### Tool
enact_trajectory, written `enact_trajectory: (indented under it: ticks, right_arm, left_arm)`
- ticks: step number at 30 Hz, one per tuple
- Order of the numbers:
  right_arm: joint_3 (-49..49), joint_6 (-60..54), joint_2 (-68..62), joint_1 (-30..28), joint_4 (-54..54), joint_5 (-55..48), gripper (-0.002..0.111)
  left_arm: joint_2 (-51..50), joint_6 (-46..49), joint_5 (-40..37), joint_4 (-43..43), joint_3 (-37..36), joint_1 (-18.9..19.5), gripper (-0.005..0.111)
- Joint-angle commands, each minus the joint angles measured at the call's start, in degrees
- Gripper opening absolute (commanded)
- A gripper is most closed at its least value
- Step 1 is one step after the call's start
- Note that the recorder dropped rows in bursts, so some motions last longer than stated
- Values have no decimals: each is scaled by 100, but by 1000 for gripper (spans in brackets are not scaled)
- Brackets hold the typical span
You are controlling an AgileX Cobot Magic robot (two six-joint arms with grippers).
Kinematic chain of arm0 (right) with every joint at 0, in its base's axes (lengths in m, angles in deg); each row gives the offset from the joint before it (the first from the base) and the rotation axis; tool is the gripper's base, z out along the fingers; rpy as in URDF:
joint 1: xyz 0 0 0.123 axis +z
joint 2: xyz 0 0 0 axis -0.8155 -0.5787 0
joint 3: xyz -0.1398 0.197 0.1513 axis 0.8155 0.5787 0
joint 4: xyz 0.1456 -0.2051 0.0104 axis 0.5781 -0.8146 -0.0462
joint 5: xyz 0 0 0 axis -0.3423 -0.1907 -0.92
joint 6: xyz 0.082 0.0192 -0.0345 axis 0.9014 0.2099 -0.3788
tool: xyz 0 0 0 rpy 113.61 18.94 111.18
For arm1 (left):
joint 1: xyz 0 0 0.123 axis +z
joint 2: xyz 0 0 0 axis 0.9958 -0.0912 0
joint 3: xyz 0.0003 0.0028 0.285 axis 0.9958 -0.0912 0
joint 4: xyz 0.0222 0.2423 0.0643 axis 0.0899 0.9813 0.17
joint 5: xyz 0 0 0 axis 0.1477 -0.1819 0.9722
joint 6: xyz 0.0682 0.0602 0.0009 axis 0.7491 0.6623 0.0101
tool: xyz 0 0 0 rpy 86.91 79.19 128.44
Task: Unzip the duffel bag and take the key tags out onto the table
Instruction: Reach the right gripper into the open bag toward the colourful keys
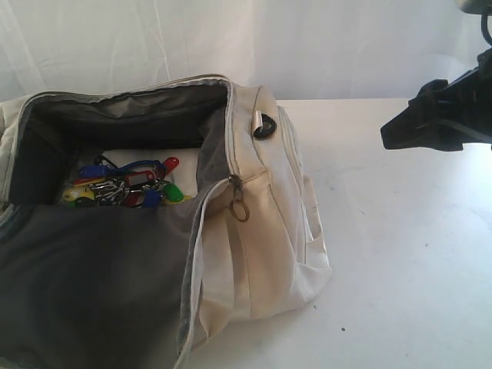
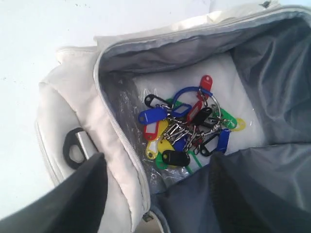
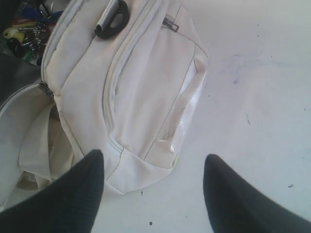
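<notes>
The cream duffel bag (image 1: 261,231) lies unzipped on the white table (image 1: 400,254), its dark grey lining folded open. The key tags (image 1: 123,188), a bunch in red, yellow, green, blue and black with a blue loop, lie on the bag's pale floor. In the left wrist view the key tags (image 2: 187,128) sit just beyond my left gripper (image 2: 155,191), which hangs open over the bag's zipper rim (image 2: 121,141) and holds nothing. My right gripper (image 1: 400,131) is raised at the right, apart from the bag. Seen from its wrist, the right gripper (image 3: 153,189) is open above bare table by the bag's end (image 3: 141,97).
A metal zipper pull (image 1: 240,201) hangs at the bag's front corner. A black D-ring (image 1: 265,127) sits on the bag's end. A white backdrop (image 1: 323,38) stands behind the table. Bare tabletop stretches to the right of the bag.
</notes>
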Motion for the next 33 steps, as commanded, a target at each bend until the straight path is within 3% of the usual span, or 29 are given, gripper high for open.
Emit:
enact_trajectory:
  ticks: [1,4,8,16,21,27,30,32,33]
  right_arm:
    - [22,-424,42,-38,438,9,57]
    - [22,-895,42,-38,1094,-9,56]
    - [-141,-899,42,168,1286,34,43]
    - [-817,-899,-306,1793,1327,637,29]
    - [-1661,-842,-1459,2837,977,826,21]
    - [-3012,-12,-3242,3154,362,952,21]
    - [-3844,244,-4237,3144,345,670,22]
    - [-4535,484,-4959,3144,281,518,28]
    - [-4986,814,-5461,3144,77,504,37]
  left_arm:
    - [577,-195,-490,-123,27,-24,55]
    - [1099,-90,-769,-331,-333,-24,35]
    - [2121,93,-427,-359,-1252,-24,1]
    - [4570,160,794,-359,-3608,-24,0]
    - [5176,314,1193,-358,-5064,-253,0]
    - [5432,806,1694,-226,-5844,-1087,0]
    - [6061,-5,2229,469,-5856,-1384,0]
    - [6598,-802,2561,1209,-5993,-1502,0]
    - [6879,-1149,2674,1553,-6112,-1573,0]
